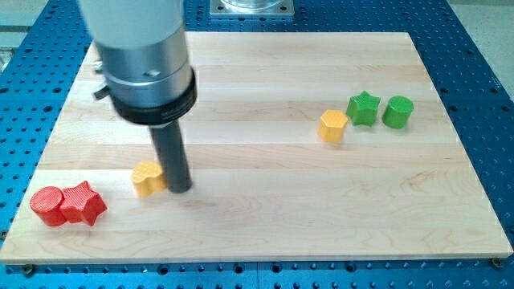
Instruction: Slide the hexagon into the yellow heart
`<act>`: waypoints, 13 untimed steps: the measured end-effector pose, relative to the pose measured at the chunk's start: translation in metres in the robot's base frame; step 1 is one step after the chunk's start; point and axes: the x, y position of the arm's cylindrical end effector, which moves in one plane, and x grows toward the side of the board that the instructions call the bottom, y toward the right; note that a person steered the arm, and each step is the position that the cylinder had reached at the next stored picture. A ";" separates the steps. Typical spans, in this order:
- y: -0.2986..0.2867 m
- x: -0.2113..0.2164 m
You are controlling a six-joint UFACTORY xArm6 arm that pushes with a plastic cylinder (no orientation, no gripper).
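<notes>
One arm drops from upper left, rod vertical; my tip (180, 189) sits lower left, apparently touching the yellow heart (147, 177)'s right side. No jaws, nothing held. Yellow hexagon (332, 126) lies right of centre, w/ green star (363, 107) beside. Wooden board (257, 225) on blue perforated table (482, 64).

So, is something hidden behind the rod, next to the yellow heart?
My tip stands right against the yellow heart, on its right in the view. The rod covers a strip of the wooden board behind it; no block shows past its edges there.
</notes>
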 end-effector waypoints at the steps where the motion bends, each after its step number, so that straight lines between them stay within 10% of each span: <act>1: 0.007 0.012; 4: 0.299 -0.040; 10: 0.159 -0.158; 13: 0.077 -0.086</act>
